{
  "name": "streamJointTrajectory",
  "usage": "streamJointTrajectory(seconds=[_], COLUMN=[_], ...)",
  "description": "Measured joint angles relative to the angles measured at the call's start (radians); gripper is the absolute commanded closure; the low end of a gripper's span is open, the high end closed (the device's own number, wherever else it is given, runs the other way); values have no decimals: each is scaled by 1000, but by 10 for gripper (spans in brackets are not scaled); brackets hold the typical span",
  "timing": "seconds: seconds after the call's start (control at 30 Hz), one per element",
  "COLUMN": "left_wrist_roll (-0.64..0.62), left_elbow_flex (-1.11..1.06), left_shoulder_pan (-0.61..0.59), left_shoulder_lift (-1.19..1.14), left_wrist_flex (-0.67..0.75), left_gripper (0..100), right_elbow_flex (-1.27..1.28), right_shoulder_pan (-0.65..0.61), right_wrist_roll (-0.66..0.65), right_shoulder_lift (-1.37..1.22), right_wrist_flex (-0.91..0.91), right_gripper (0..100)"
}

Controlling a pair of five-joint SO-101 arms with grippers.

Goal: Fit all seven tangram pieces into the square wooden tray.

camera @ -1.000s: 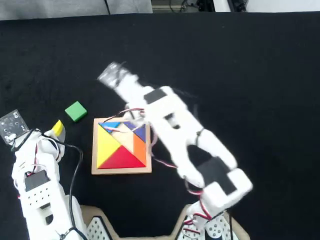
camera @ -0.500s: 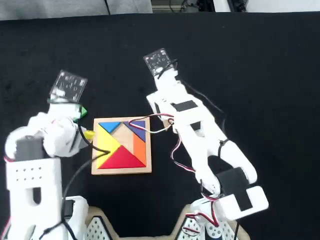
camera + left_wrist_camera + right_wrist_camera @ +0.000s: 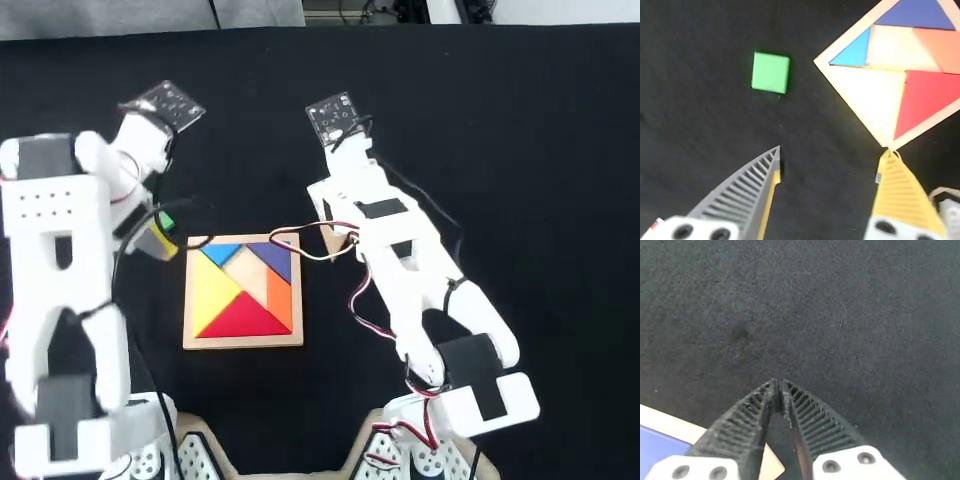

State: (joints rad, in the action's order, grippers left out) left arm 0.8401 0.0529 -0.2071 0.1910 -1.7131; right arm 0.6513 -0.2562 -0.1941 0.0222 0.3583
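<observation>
High view, entry one: arm poses?
— Left arm (image 3: 55, 260): raised high at the left edge, bent over. Left gripper (image 3: 833, 151): spread wide, one grey ribbed finger, one yellow, nothing between them. Right arm (image 3: 400, 265): stretched from near right toward the far side, just right of the tray (image 3: 243, 343). Right gripper (image 3: 778, 388): black ribbed fingers pressed together, empty, over bare cloth beside a tray corner.

Entry two: task items?
— Tray: square, pale wood rim, lying flat, centre-left on the bench (image 3: 520, 150), which is covered in black felt-like cloth. Inside, flat and flush: yellow triangle (image 3: 210, 295), red triangle (image 3: 245, 318), orange piece (image 3: 284, 297), dark blue piece (image 3: 278, 260), light blue triangle (image 3: 222, 252). Pale wood-coloured patch (image 3: 250, 280) at the centre; piece or bare floor, cannot tell. Green square (image 3: 771, 73): outside, on the cloth just left of the tray's far left corner.

Anything in the way?
— In the high view the left gripper overlaps the green square.
</observation>
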Motion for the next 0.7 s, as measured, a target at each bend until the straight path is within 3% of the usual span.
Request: streamJointTrajectory(seconds=[0.27, 0.7], left_wrist_roll=[176, 192], left_elbow_flex=[132, 229], left_shoulder_pan=[0, -81], left_shoulder_lift=[-252, -637], left_wrist_flex=[29, 334], left_gripper=[695, 695], right_elbow_flex=[0, 0], right_shoulder_pan=[0, 0], right_wrist_roll=[0, -5], right_shoulder_lift=[0, -6], right_wrist_flex=[0, -28], right_gripper=[987, 987])
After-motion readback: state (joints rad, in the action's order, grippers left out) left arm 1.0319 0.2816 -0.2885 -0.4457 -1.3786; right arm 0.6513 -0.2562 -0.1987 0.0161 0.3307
